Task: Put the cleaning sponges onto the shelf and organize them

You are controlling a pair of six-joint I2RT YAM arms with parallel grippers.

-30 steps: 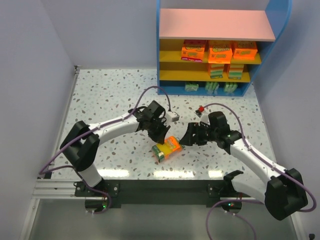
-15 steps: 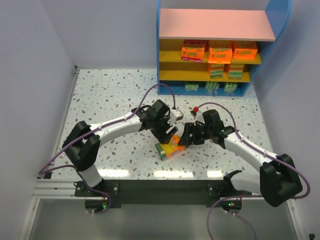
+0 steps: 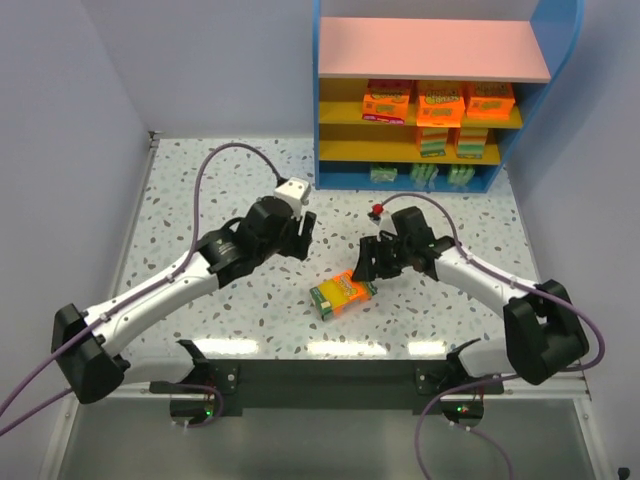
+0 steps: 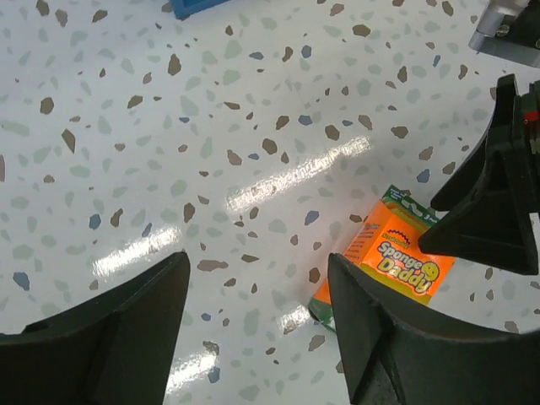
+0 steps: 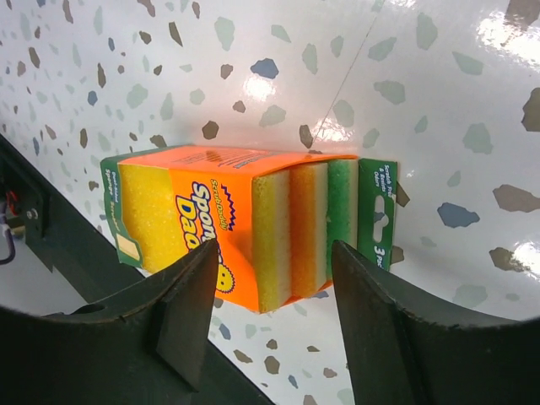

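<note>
Sponge pack (image 3: 342, 294), orange: lies flat on the tabletop (image 3: 220, 190), near centre, well short of the far shelf (image 3: 430, 50). My right hand (image 5: 270, 261): open, poised over it, seemingly for pickup. My left hand (image 4: 257, 263): open, empty, off left, leaving room.

Top camera high over the near edge of the table (image 3: 170, 190), looking down and across to the shelf (image 3: 430, 48), left wrist view angled down from farther off, right wrist close in, all three sharing the orange sponge pack (image 3: 343, 294)
</note>
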